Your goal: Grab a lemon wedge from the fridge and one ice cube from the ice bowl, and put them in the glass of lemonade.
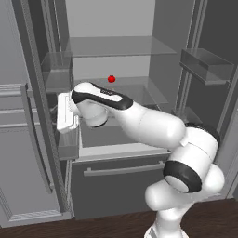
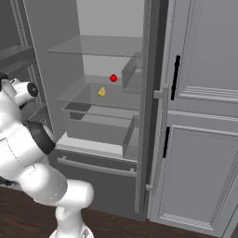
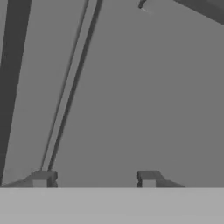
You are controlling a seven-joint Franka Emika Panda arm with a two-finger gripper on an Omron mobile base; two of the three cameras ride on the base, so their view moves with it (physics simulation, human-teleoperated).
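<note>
Pincer (image 3: pixel 94 179) parted, empty, red fruit (image 2: pixel 113 78) behind lemon wedge (image 2: pixel 101 92)

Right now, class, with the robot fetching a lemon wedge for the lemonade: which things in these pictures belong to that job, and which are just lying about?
Part of the job:
- lemon wedge, on a glass shelf
- fridge, doors open
- gripper, jaws apart, nothing between them

Just lying about:
- small red fruit, behind the wedge
- paneled cabinets, right of the fridge

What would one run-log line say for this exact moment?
fridge: doors open | lemon wedge: on glass shelf, beside red fruit | gripper: jaws apart, empty, aimed at left door
</note>
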